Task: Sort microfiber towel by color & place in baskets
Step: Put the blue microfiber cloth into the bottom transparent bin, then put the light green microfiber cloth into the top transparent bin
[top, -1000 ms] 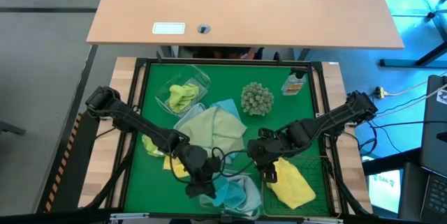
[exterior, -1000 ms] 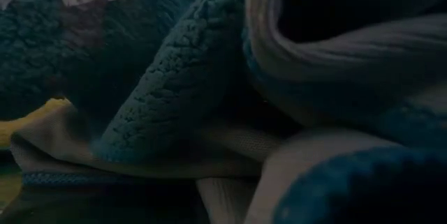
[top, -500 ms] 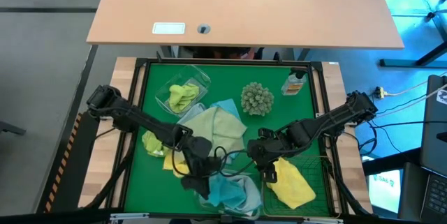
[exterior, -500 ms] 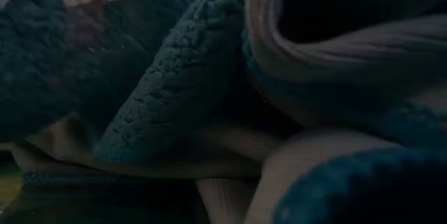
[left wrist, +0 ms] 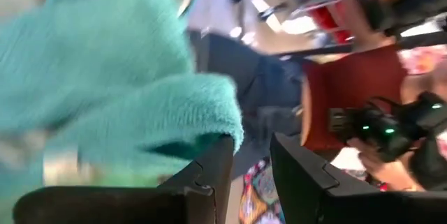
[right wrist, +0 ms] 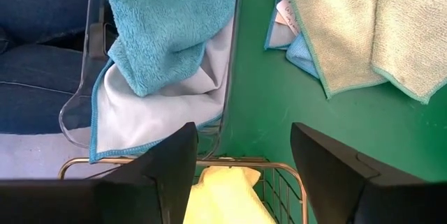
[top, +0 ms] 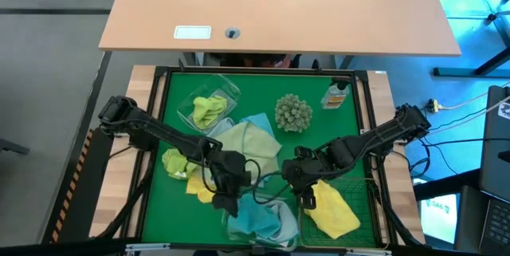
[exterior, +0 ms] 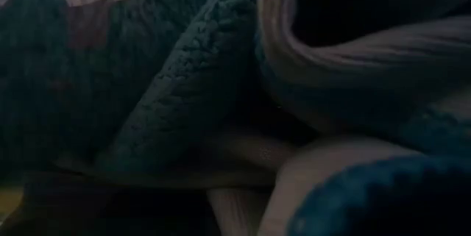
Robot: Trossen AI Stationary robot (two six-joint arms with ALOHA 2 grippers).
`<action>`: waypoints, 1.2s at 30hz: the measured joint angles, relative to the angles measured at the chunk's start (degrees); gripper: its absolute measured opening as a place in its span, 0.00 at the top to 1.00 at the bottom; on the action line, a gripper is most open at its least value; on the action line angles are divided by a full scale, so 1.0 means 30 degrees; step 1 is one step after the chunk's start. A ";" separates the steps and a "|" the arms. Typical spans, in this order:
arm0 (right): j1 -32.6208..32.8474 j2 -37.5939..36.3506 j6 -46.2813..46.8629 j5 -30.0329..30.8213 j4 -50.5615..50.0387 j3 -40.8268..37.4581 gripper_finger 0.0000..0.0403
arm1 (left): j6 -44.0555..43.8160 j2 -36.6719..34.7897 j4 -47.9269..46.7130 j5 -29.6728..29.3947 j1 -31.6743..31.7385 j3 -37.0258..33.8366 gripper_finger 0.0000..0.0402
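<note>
My left gripper [top: 227, 205] hangs at the far left rim of a clear tub [right wrist: 75, 121] by the near edge. The tub holds teal towels [top: 259, 220]. In the left wrist view the fingers [left wrist: 251, 161] stand a little apart with nothing between them, and a teal towel [left wrist: 140, 105] is beside one finger. My right gripper [top: 307, 198] is open and empty over the far left corner of the wire basket [top: 362, 208], where a yellow towel [top: 333, 212] lies. A lime towel [top: 209, 109] lies in a second clear tub [top: 231, 90] at the far left. My left gripper has a teal towel's fuzzy edge [left wrist: 209, 130] close against the outer side of one finger [left wrist: 216, 172]. I cannot tell whether the two touch. Nothing is between the fingers.
A pale green towel [top: 247, 146] is spread mid-table over a light blue one [top: 256, 120]. Yellow and lime towels [top: 179, 168] lie at the left. A grey-green spiky ball [top: 293, 112] and a small bottle [top: 336, 95] stand at the far side. Teal cloth [exterior: 184, 104] fills the low view.
My left gripper has drawn back a little from the teal tub toward the table's far edge, and its wrist has swung toward the right. In the low view the yellow patch at the left has gone dark. My right arm has kept still.
</note>
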 joint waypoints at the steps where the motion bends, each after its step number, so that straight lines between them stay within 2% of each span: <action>1: 0.0000 0.0000 0.0002 0.0000 0.0008 0.0000 0.43 | 0.0176 0.0000 -0.0821 0.0027 0.0000 0.0000 0.77; 7: -0.0007 0.0000 0.0007 0.0007 0.0098 0.0000 0.43 | 0.1303 -0.0445 -0.3913 -0.0349 -0.0136 -0.0015 0.77; 12: 0.0000 0.0000 0.0007 0.0001 0.0573 -0.0007 0.43 | 0.1903 -0.1196 -0.4501 -0.1010 -0.0112 -0.0015 0.77; 16: -0.0006 0.0000 0.0005 0.0005 0.0552 -0.0015 0.43 | 0.2757 -0.2680 -0.5464 -0.2339 0.0130 -0.0015 0.77; 19: -0.0001 0.0000 0.0001 0.0007 0.0539 -0.0015 0.43 | 0.3641 -0.4186 -0.6648 -0.3927 0.0445 -0.0015 0.77; 27: 0.0000 0.0000 0.0000 0.0015 0.0510 -0.0015 0.43 | 0.5450 -0.7429 -1.1014 -1.0259 0.1825 -0.0007 0.77; 33: -0.0002 0.0000 0.0002 0.0075 0.0517 -0.0015 0.43 | 0.7757 -0.7716 -1.1747 -1.4331 0.2509 -0.0023 0.77; 36: -0.0004 0.0000 0.0002 0.0086 0.0526 -0.0015 0.43 | 0.9003 -0.7372 -1.1677 -1.5326 0.2815 -0.0364 0.77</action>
